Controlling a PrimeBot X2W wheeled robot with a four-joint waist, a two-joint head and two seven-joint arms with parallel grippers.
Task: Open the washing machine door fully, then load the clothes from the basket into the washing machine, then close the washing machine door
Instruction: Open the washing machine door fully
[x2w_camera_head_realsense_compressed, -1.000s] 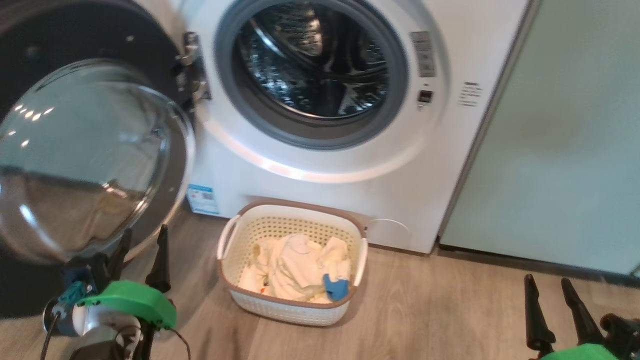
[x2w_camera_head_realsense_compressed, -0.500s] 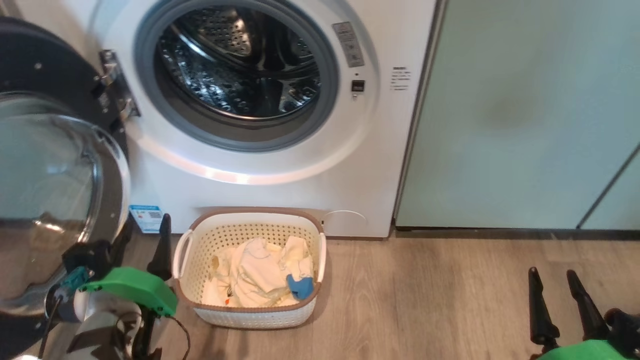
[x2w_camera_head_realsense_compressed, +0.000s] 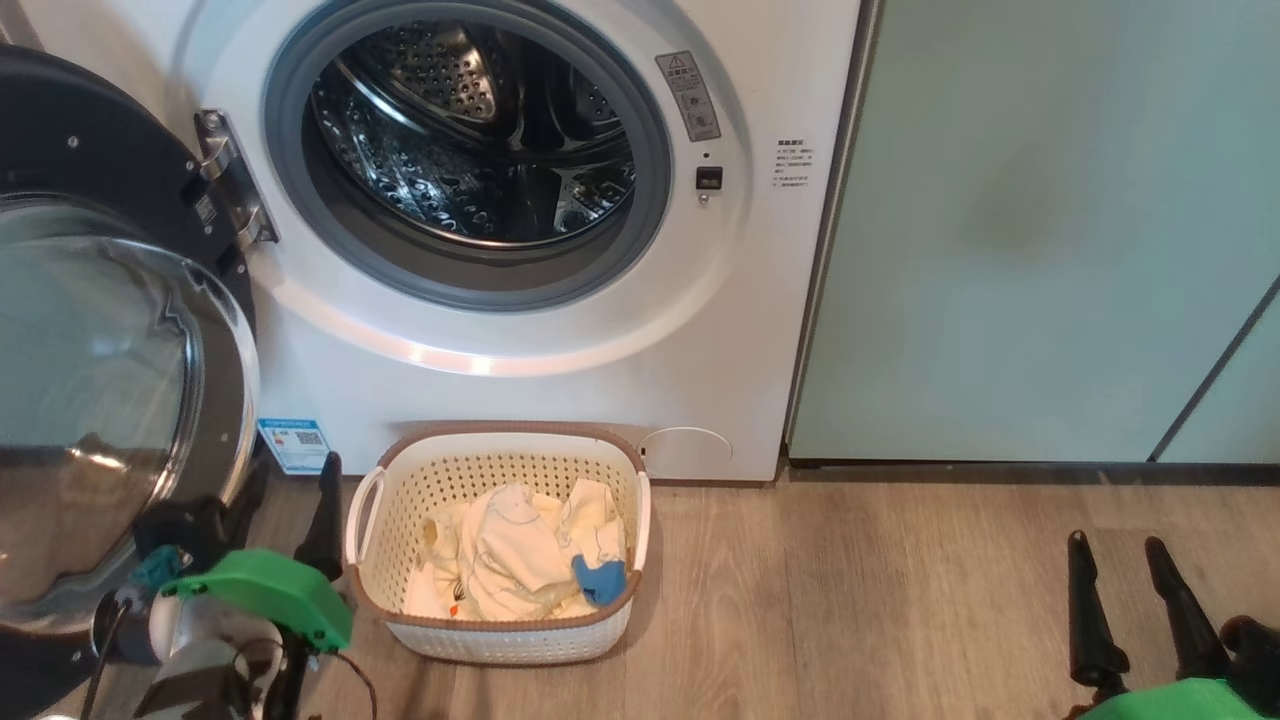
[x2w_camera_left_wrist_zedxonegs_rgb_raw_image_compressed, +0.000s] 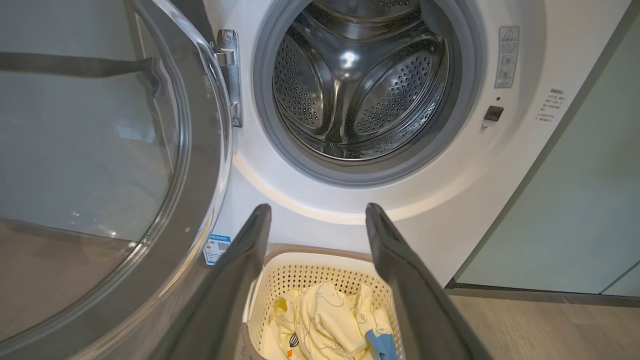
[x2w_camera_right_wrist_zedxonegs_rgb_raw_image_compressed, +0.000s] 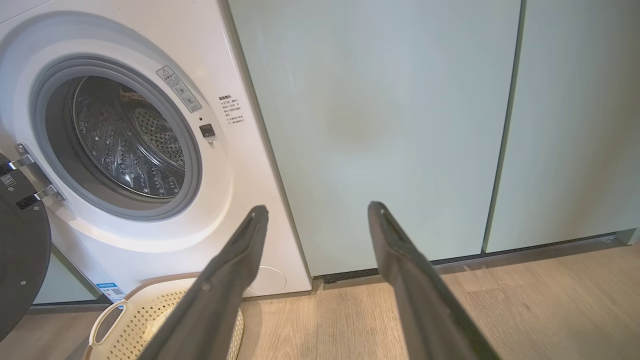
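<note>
Cream clothes (x2w_camera_head_realsense_compressed: 512, 560) sit bundled in basket (x2w_camera_head_realsense_compressed: 500, 431), lower centre. Left gripper (x2w_camera_left_wrist_zedxonegs_rgb_raw_image_compressed: 317, 207), right gripper (x2w_camera_head_realsense_compressed: 1116, 542): fingers apart, empty. Risk: shallow pinch drops cloth short of drum (x2w_camera_head_realsense_compressed: 470, 150).

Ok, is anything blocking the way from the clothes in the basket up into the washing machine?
Nothing visible does. The washing machine door is swung aside to the left, and the clothes lie in the basket just below the open mouth of the washing machine.

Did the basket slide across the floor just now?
No. The basket still sits before the washer, between its blue sticker and round flap. The whole picture shifted, so the camera turned.
</note>
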